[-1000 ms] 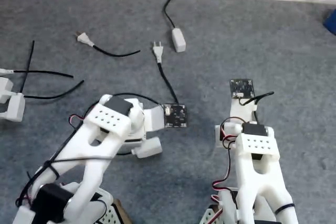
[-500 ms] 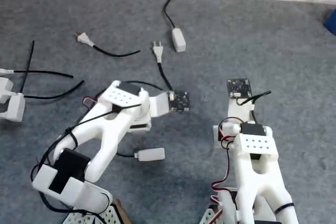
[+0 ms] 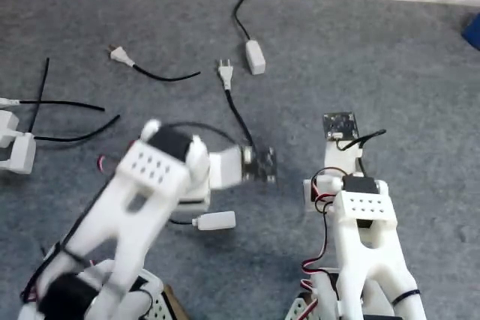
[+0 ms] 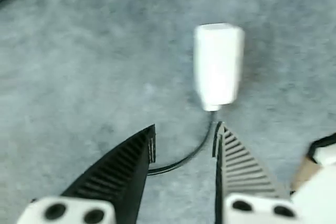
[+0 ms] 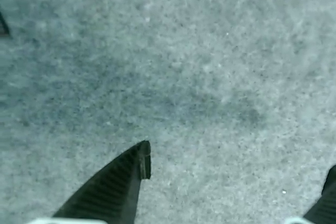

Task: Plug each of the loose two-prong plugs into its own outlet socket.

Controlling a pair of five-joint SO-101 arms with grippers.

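A white outlet socket (image 4: 218,64) with a black cord (image 4: 184,157) lies on the grey carpet just beyond my left gripper (image 4: 184,140), which is open and holds nothing. In the high view this socket (image 3: 214,220) rests beside the left arm (image 3: 154,174). A black-corded two-prong plug (image 3: 224,70) lies farther back, next to a second white socket (image 3: 255,56). Another plug (image 3: 118,55), white, lies at the back left. My right gripper (image 5: 236,169) is open over bare carpet.
More white sockets (image 3: 19,151) with black cords sit at the left edge. The right arm (image 3: 365,215) stands at the front right. A blue object (image 3: 472,31) shows at the right edge. Grey carpet (image 3: 397,73) covers the whole surface.
The left arm rose a little, close to the near socket. The socket shifted slightly and now lies uncovered. The right arm stayed still.
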